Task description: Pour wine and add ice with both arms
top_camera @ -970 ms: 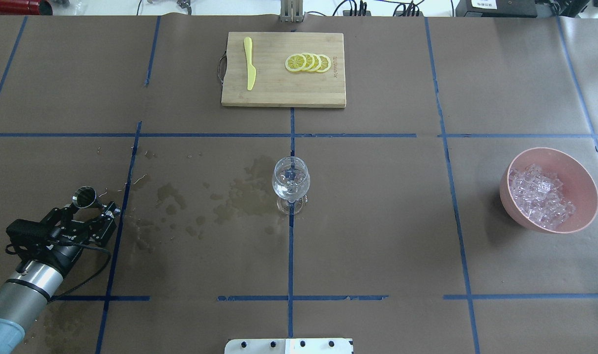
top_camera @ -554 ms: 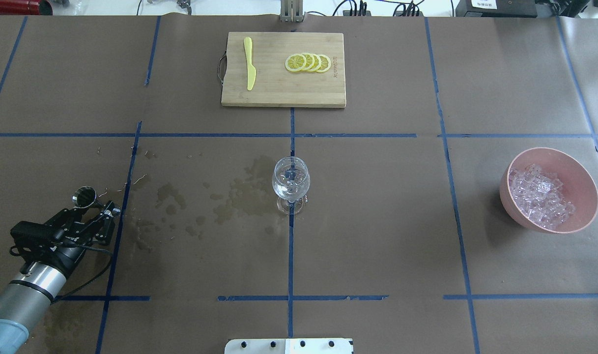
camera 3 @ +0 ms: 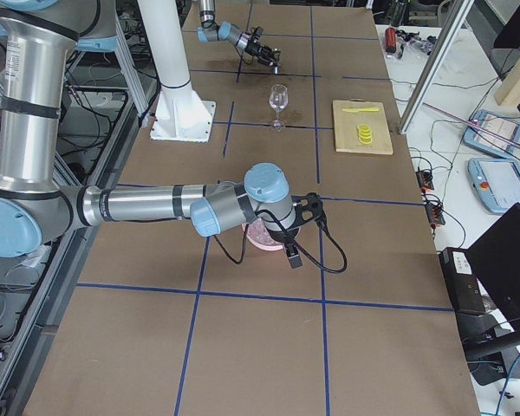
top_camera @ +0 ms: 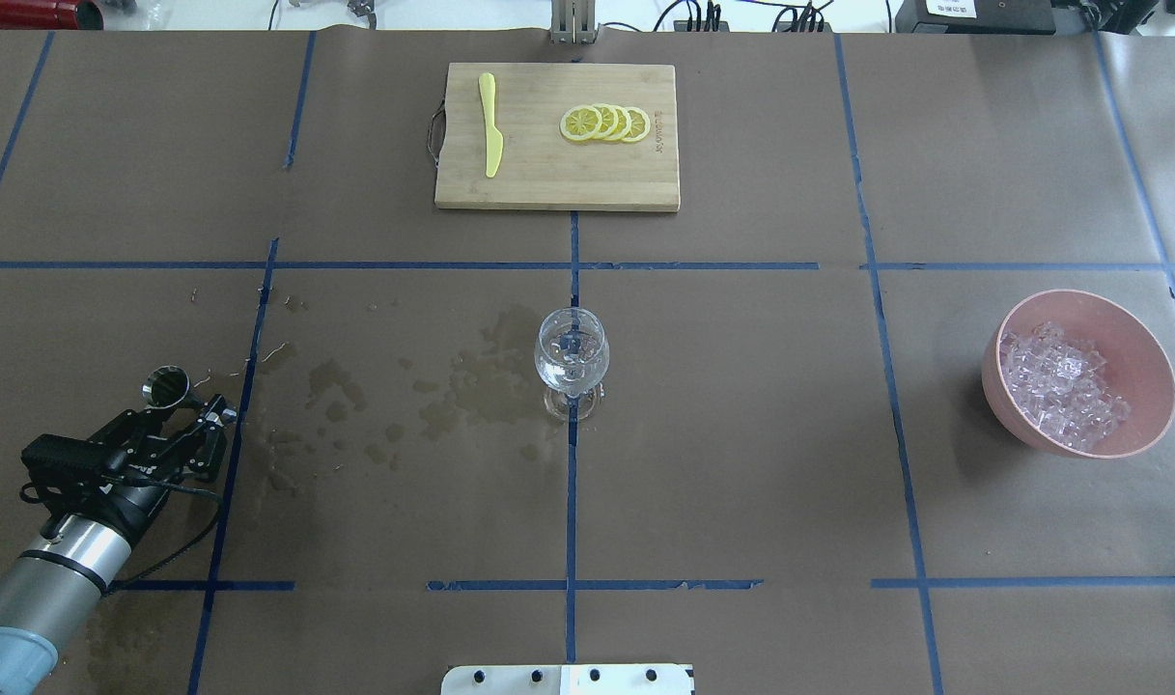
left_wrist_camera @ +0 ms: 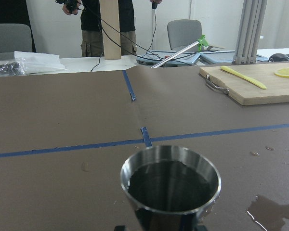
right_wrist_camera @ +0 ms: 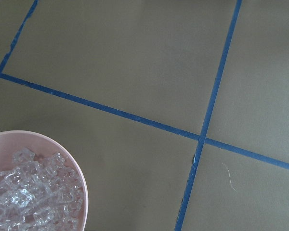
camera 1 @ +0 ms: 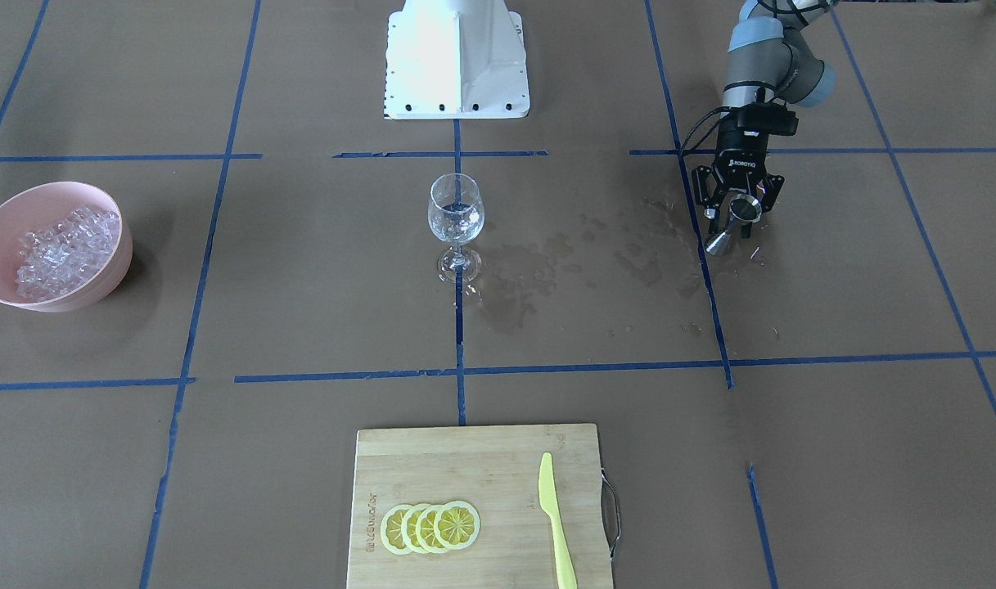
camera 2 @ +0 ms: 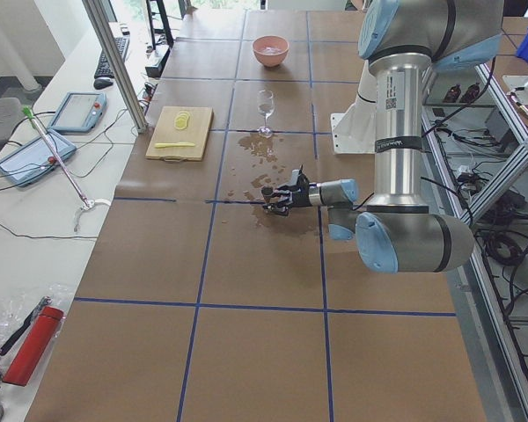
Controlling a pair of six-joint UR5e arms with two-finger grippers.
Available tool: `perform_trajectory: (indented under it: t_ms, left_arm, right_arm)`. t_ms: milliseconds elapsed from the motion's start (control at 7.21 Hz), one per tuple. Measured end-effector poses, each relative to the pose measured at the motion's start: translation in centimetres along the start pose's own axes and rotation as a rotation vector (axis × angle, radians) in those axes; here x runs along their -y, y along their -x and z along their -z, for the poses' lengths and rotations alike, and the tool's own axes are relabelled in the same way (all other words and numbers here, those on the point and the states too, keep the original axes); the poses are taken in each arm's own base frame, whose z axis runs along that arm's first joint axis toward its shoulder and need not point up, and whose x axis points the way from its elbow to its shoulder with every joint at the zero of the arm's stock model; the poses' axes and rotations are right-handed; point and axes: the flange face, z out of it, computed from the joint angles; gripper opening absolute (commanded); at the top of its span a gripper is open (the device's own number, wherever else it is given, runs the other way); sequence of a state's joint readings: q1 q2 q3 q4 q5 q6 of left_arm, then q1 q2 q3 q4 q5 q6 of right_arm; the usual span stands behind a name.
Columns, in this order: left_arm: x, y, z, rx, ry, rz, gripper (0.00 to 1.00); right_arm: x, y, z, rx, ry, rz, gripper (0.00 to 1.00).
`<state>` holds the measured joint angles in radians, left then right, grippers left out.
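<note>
The steel measuring cup (top_camera: 165,384) stands upright at the near left, and the left wrist view shows dark wine (left_wrist_camera: 171,183) in it. My left gripper (top_camera: 183,405) has its fingers close against the cup's waist, still part open; it also shows in the front view (camera 1: 735,222). The clear stemmed wine glass (top_camera: 571,352) stands at the table's middle. The ice (top_camera: 1060,386) is heaped in a pink bowl (top_camera: 1133,333) at the right. My right gripper (camera 3: 290,245) hovers over that bowl; I cannot tell whether it is open or shut.
A bamboo board (top_camera: 548,183) at the far middle carries a yellow knife (top_camera: 490,125) and lemon slices (top_camera: 606,124). Wet stains (top_camera: 471,376) spread on the brown paper between cup and glass. The white pedestal (camera 1: 457,57) stands at the robot's side.
The left wrist sank a little and drew back between the first two frames, then held still. The cup, glass and bowl have not moved.
</note>
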<state>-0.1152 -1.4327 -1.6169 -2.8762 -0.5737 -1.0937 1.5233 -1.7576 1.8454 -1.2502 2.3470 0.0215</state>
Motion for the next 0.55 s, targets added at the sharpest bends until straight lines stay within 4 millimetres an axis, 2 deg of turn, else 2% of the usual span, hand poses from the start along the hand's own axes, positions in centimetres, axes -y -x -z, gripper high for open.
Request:
perform_trajectory:
  t_ms: [139,277,554]
  left_arm:
    - [0.06,0.03,-0.01,0.002,-0.004,0.000,0.41]
    - [0.13,0.06,-0.02,0.004,-0.009,0.001,0.20]
    - [0.20,0.13,-0.01,0.005,-0.016,0.018,0.09]
  right_arm:
    - [-0.01,0.00,0.00,0.000,0.000,0.000,1.00]
    - [-0.01,0.00,-0.01,0.000,0.000,0.000,1.00]
    - [-0.04,0.01,0.01,0.000,0.000,0.000,1.00]
